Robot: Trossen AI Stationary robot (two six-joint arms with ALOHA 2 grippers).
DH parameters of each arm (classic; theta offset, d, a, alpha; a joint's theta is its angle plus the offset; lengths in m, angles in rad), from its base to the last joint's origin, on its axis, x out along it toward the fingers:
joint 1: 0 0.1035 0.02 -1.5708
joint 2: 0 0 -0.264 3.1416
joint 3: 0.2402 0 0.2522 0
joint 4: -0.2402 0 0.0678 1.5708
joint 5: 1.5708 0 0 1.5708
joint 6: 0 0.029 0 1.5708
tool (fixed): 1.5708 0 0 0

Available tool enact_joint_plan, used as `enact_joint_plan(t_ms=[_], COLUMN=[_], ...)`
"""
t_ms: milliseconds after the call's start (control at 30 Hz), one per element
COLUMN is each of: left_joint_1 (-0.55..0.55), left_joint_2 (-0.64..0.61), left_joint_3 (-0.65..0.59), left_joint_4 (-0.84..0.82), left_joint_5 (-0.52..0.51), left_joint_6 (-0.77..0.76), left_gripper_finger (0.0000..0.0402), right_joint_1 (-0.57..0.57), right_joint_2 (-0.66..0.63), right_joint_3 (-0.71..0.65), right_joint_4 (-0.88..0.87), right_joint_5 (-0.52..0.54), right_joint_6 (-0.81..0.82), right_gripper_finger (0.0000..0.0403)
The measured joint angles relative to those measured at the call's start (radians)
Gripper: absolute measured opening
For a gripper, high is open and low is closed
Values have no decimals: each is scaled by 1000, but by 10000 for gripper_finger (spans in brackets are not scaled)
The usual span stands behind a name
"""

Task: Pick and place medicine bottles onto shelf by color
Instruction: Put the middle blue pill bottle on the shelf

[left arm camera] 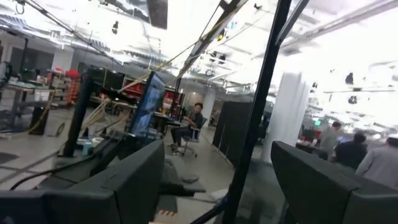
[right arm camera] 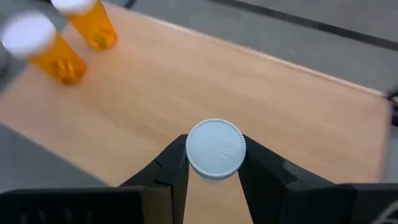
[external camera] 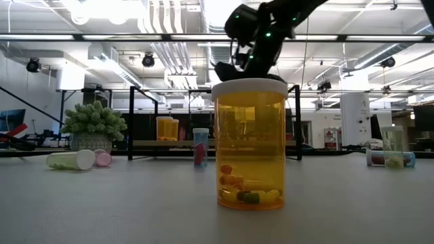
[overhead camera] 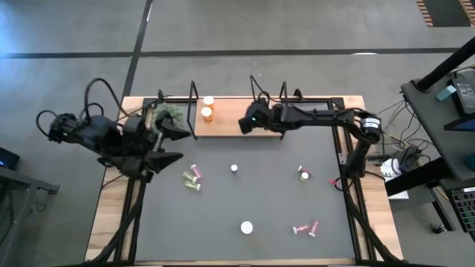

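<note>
- R fingers clamped on a white-capped bottle, held over shelf centre.
- Two orange bottles stand on shelf's left part.
- L fingers apart, high over tabletop far-left, above plant.

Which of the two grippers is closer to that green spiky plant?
Left. The left gripper is high above the plant; the right gripper is farther along the shelf, holding a white-capped bottle.

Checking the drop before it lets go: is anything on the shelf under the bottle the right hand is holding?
Nothing visible. The right hand grips a white-capped bottle over bare wood of the shelf; the two orange bottles stand apart, toward one end.
</note>
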Motion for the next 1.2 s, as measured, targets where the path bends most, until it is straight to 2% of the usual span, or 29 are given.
enact_joint_plan(t_ms=[267, 533, 800, 967, 1200], left_joint_1=[0, 0, 0, 0, 0], left_joint_2=[-52, -107, -142, -137, -126], left_joint_3=[-2, -2, -2, -2, -1], left_joint_4=[-116, -186, -224, -224, -214], left_joint_5=[0, 0, 0, 0, -42], left_joint_6=[20, 20, 20, 20, 20], left_gripper_finger=[279, 279, 279, 279, 279], right_joint_1=[-34, -36, -43, -61, -80], right_joint_2=[136, 288, 373, 437, 507], right_joint_3=[134, 254, 367, 442, 576], right_joint_4=[101, 100, 116, 137, 115], right_joint_5=[1, -8, -10, -93, -107], right_joint_6=[-1, -52, -144, -180, -284], right_gripper_finger=[112, 112, 112, 112, 112])
